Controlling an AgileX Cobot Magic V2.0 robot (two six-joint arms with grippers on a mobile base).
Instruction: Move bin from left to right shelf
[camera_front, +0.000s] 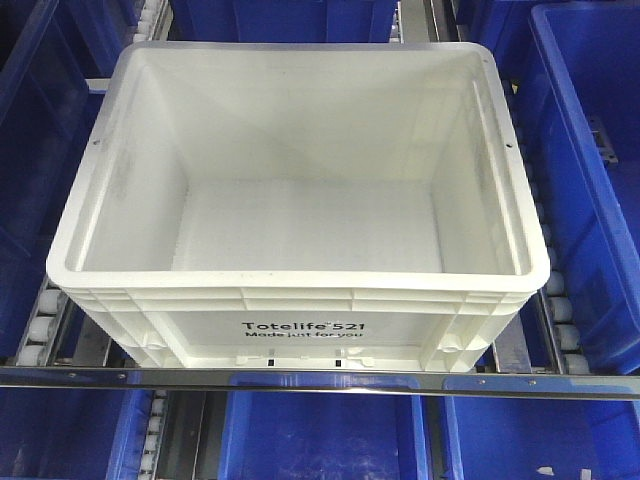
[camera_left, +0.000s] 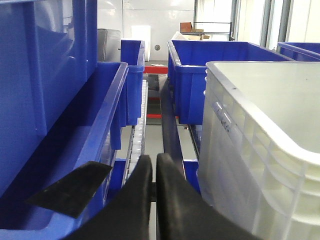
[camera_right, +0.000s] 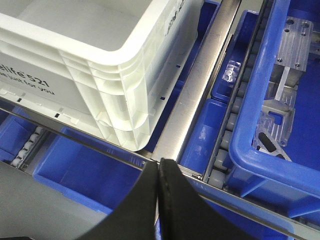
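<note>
We see both hands clenched on nothing, left hand (camera_left: 154, 172) and right hand (camera_right: 159, 175), flanking the white bin (camera_front: 300, 225) on its roller shelf (camera_front: 545, 340); which shelf, perhaps unclear.

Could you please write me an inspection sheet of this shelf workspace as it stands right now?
Surface: roller lanes and a metal front rail carry the bins.
Job's things: white bin, empty, marked Totelife 521, sits upright on the rollers behind the rail.
Clutter: metal brackets lie in the blue bin to the right of the white one.
Grippers: left gripper is shut and empty, low beside the white bin's side; right gripper is shut and empty, in front of the bin's right front corner.
Cables: nothing seen.
Surroundings: more blue bins on either side and below; a bright room with boxes lies behind in the left wrist view.
</note>
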